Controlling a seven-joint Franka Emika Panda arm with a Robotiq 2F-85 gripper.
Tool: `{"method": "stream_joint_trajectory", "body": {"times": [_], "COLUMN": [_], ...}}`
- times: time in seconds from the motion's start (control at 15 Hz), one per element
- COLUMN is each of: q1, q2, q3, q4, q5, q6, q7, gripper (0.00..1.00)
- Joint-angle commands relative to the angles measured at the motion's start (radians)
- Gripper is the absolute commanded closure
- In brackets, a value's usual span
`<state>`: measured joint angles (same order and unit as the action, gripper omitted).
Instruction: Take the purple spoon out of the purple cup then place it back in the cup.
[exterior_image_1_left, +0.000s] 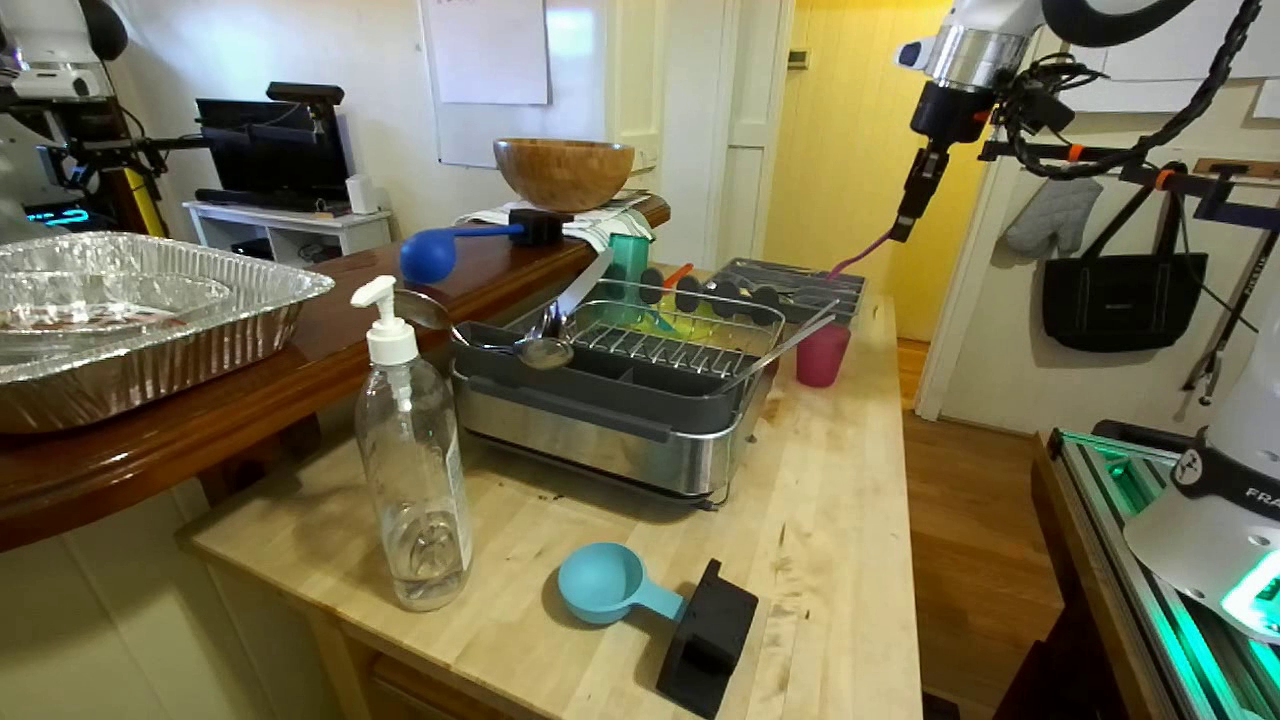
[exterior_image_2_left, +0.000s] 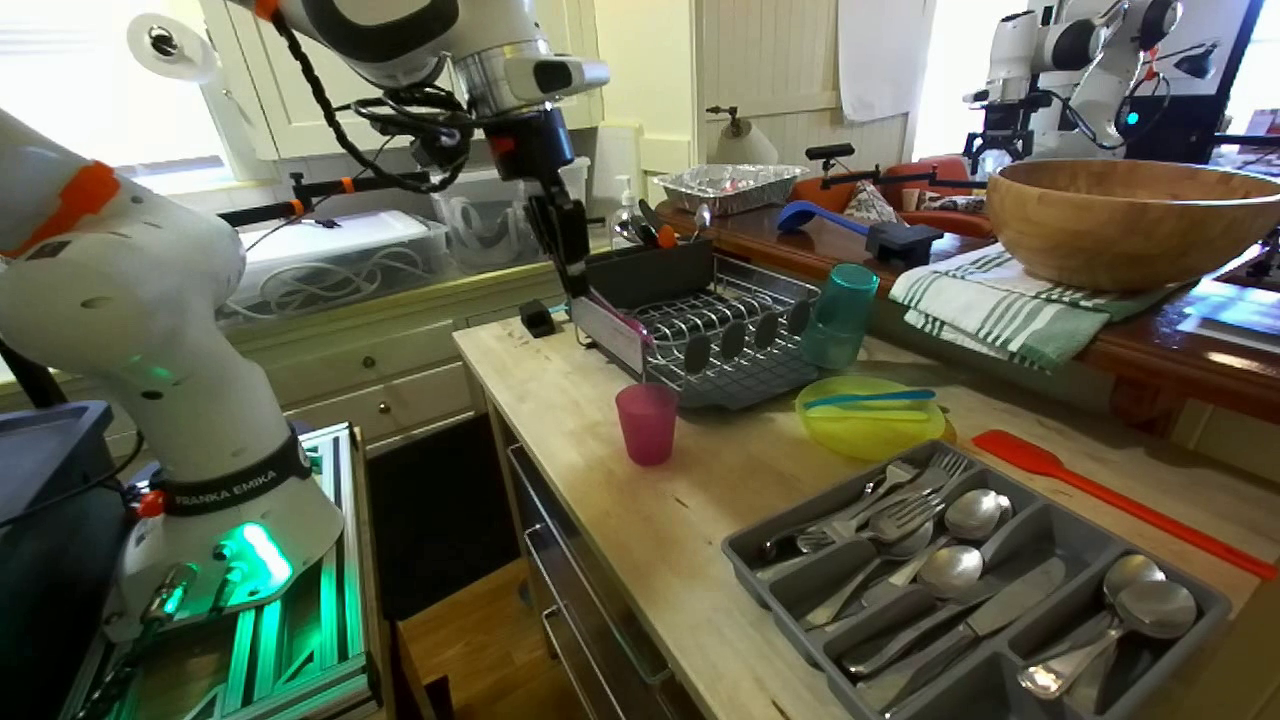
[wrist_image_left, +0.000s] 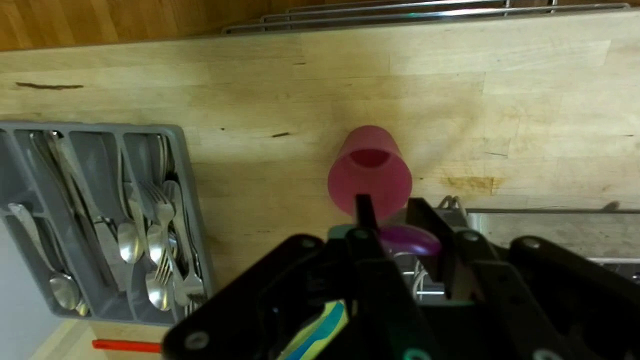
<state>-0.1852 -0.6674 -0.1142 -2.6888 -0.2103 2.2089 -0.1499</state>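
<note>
In an exterior view, the window (exterior_image_2_left: 80, 100) is bleached to blank white, and green glare is given off by the robot's base (exterior_image_2_left: 265, 555). Bright gleams are thrown back by the glossy counter (exterior_image_1_left: 250, 390). The wrist view is dimmer: a faint, soft shadow is cast across the tabletop (wrist_image_left: 270, 190) beside the purple cup (wrist_image_left: 368, 175), while the black pincer (wrist_image_left: 391, 205) is blurred.
</note>
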Motion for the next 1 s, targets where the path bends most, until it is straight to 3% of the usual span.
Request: {"method": "stream_joint_trajectory", "body": {"times": [0.0, 0.33, 0.4, 0.93], "q1": [-0.028, -0.066, -0.067, -0.116], "q2": [-0.062, -0.041, 0.005, 0.124], "q3": [-0.030, -0.092, -0.110, -0.220], "q4": [-0.050, -0.095, -0.055, -0.062], "q5": [-0.057, -0.073, -0.064, -0.048], "q6": [0.060, 0.173, 0.189, 0.375], "q7": [-0.016, -0.039, -0.054, -0.140], "gripper": [0.94, 0.94, 0.94, 0.94]}}
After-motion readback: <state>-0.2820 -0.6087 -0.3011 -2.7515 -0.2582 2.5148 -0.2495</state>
